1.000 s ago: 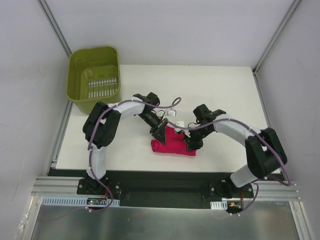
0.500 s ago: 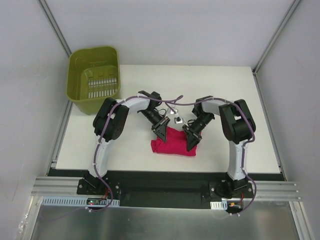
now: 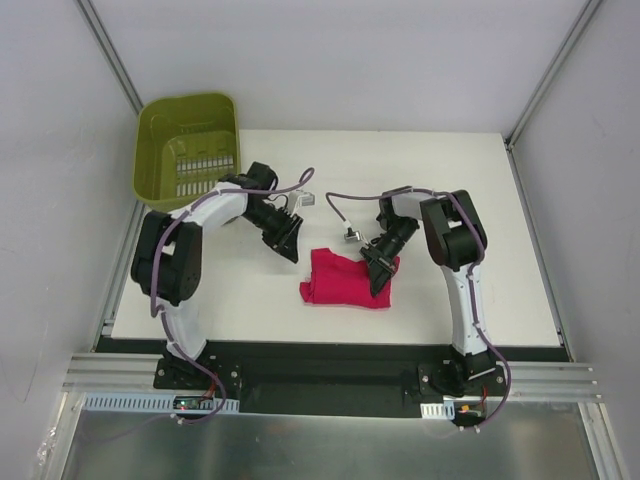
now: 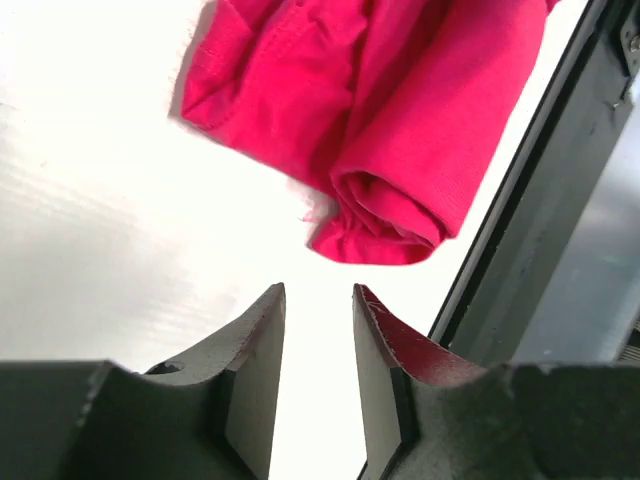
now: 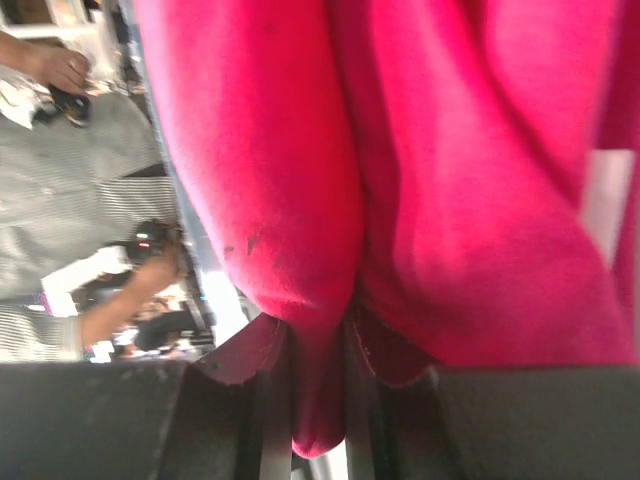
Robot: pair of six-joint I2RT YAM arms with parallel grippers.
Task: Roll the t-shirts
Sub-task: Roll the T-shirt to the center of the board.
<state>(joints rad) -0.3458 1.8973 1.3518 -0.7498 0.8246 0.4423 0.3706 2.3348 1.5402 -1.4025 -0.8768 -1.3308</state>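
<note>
Green basket point(image 3: 187, 150) sits at far-L corner of table point(image 3: 450, 180), well apart from the rest. Dark rail point(image 3: 320, 355) runs along the near edge, just below the t-shirt point(image 3: 340, 282). The shirt lies around mid-table, nearer the near edge, bunched into a short thick roll. Long axis runs L–R, approx parallel w/ the rail. Roll's L end is open, and its curled layers show in the L wrist view. L gripper point(image 3: 290, 250) is near the shirt's far-L corner, not touching, w/ a strip of bare table btwn them. Its jaws are slightly apart w/ nothing in them. R gripper point(image 3: 378, 278) sits over the roll's R end and hides part of it from above. Its jaws are pinched tight on a fold of the red fabric.
</note>
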